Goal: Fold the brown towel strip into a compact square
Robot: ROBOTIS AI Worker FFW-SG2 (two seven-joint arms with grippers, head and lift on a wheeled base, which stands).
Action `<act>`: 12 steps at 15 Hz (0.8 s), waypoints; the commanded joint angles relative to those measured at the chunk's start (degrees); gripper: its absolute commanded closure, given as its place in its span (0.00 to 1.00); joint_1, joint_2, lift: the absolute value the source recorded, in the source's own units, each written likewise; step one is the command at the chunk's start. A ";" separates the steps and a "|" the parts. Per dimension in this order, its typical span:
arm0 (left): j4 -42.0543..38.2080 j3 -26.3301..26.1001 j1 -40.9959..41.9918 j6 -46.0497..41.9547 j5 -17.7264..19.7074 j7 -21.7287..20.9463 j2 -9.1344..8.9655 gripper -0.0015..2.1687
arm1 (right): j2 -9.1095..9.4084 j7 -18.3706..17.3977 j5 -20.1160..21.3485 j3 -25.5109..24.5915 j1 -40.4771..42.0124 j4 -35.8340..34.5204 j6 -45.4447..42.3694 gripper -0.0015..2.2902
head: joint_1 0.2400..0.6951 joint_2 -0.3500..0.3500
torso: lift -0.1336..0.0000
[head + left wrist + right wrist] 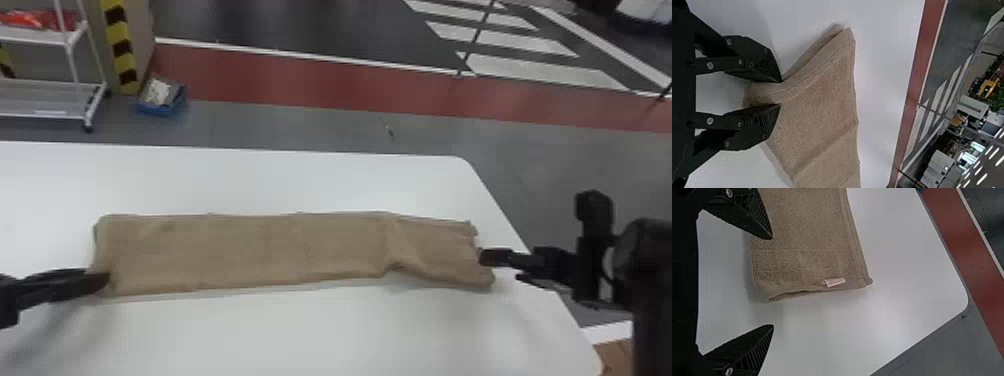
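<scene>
Here, your left gripper (106, 281) pinches one brown towel strip (250, 255) at its left end; your right gripper (499, 266), spread wide, points inward by the right edge of the desk (300, 335).

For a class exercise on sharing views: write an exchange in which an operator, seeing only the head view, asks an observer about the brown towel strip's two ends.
Operator: From the head view, I can't tell what's between the left jaws.
Observer: Bunched fabric of the brown towel strip lies between the left gripper's jaws.
Operator: Anything attached at the right-hand end?
Observer: A small white label, on its edge.
</scene>
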 commanded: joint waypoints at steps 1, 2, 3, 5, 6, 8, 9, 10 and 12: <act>-1.03 2.86 -0.13 0.13 0.86 -0.55 0.00 0.89 | -0.09 0.00 0.00 -0.35 0.01 0.26 0.47 0.03 | 1.00 0.12 | 0.07; -2.35 4.35 -0.04 0.13 1.48 -0.64 0.00 0.99 | 0.00 0.00 0.00 -0.43 0.01 0.52 0.47 0.03 | 1.00 0.12 | 0.07; -2.79 5.76 -0.04 0.13 1.39 -1.60 0.09 0.99 | -0.09 0.00 0.00 -0.43 0.01 0.70 0.47 0.03 | 1.00 0.13 | 0.07; -3.41 8.75 -0.04 -0.04 1.30 -3.36 1.15 0.99 | 0.00 -0.09 0.00 -0.35 0.01 0.79 0.47 0.03 | 1.00 0.16 | 0.07; -3.50 10.24 -0.04 -0.04 1.22 -3.89 2.03 0.99 | 0.00 -0.09 0.00 -0.26 0.01 0.88 0.47 0.03 | 1.00 0.17 | 0.07; -3.58 11.91 -0.13 -0.04 1.30 -4.86 3.26 0.99 | 0.00 -0.09 -0.09 -0.08 -0.25 0.88 0.47 0.03 | 1.00 0.23 | 0.07; -4.02 12.00 -0.04 -0.04 1.30 -4.94 3.52 0.99 | 0.00 -0.09 -0.09 0.01 -0.34 0.88 0.47 0.03 | 1.00 0.25 | 0.07; -4.73 12.09 -0.04 0.13 1.39 -4.86 3.52 0.99 | 0.00 -0.09 -0.09 0.18 -0.34 0.88 0.47 0.03 | 1.00 0.26 | 0.07; -6.75 12.00 -0.57 0.31 1.39 -4.86 3.26 0.99 | 0.26 -0.09 -0.09 0.45 -0.34 0.70 0.47 0.03 | 1.00 0.29 | 0.07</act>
